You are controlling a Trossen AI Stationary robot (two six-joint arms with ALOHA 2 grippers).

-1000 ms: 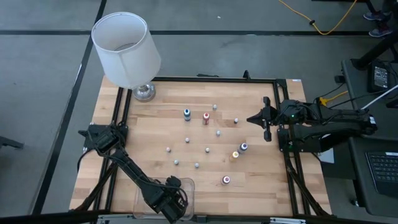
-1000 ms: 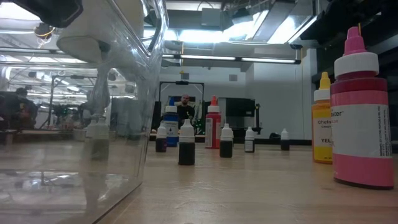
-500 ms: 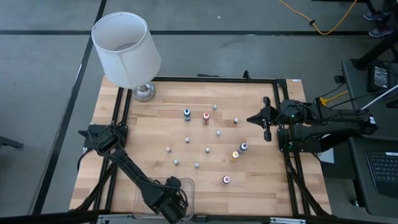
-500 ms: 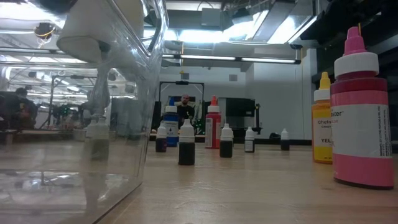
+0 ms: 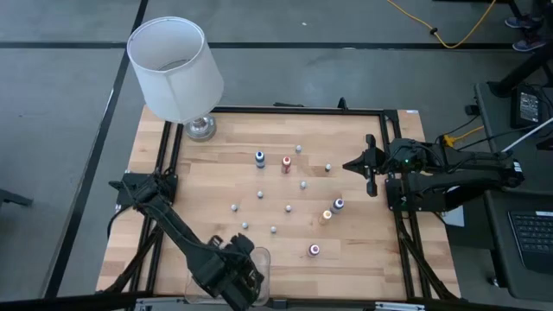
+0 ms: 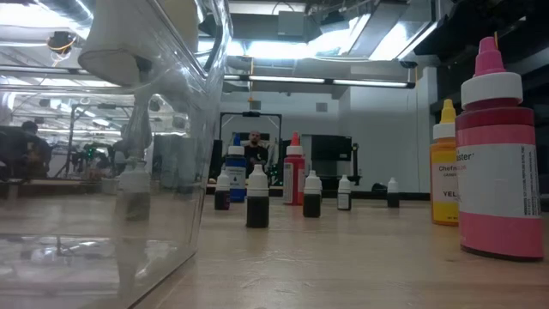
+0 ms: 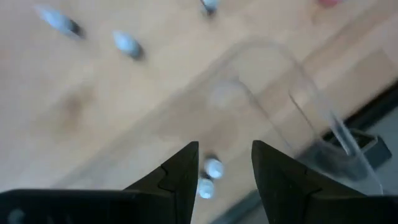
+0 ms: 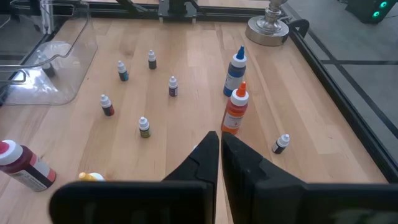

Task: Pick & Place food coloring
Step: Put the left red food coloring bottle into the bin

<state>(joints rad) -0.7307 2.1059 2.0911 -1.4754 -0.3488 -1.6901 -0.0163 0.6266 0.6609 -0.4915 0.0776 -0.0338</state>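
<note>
Left wrist view, left claw open above clear bin

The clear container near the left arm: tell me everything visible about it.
The clear container is a transparent, plastic-looking bin with rounded corners and thin walls, standing upright on the wooden table at its near edge. The left gripper hangs above it, jaws apart. Two tiny pale-capped bottles lie inside it. In the low view its wall fills the left side.

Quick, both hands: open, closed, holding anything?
Left hand: open, empty, above the clear bin.
Right hand: closed, holding nothing, waiting at the table's right edge.
</note>
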